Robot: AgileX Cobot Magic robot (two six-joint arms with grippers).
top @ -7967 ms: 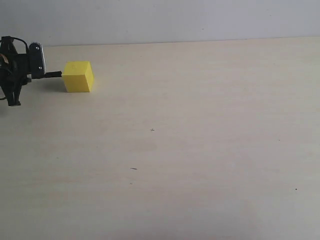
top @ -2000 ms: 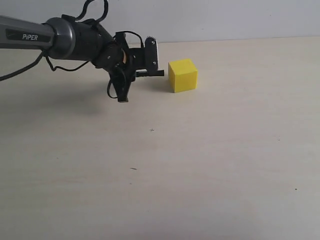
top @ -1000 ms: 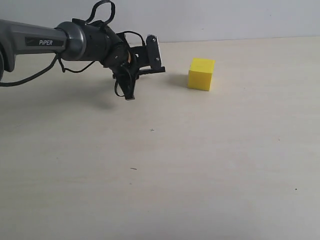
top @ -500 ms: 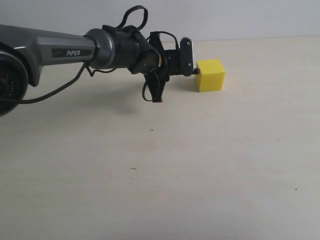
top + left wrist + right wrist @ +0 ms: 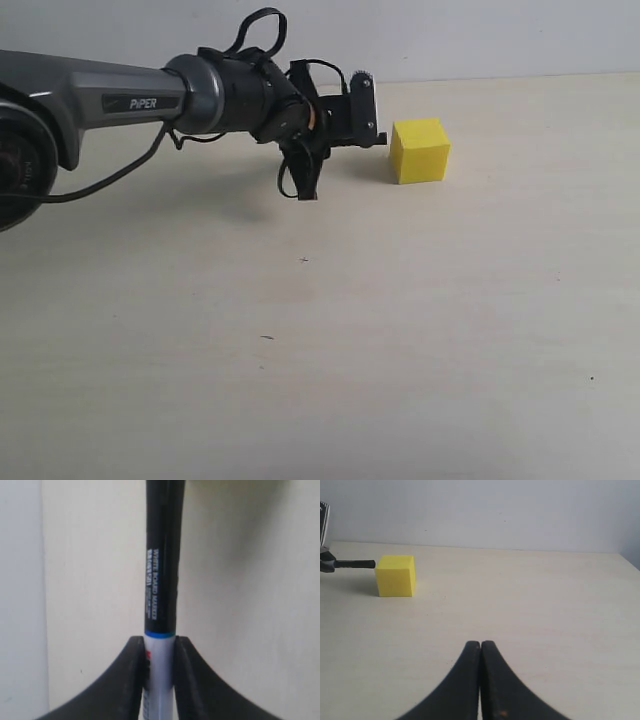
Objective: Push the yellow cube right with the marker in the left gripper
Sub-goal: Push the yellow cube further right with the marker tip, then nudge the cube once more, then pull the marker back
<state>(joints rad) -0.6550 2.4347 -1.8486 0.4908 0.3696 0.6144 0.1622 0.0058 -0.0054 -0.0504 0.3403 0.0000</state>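
Ok, L tool (image 5: 160,644) clamps marker (image 5: 161,580), tip just beside yellow cube (image 5: 420,151).

Pale wooden table (image 5: 420,330), plain white wall (image 5: 480,35) behind

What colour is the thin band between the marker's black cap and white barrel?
Blue. The band on the marker shows best in the left wrist view.

marker (image 5: 161,580) cap end cut off by frame edge, white barrel partly hidden inside left claw (image 5: 160,642)
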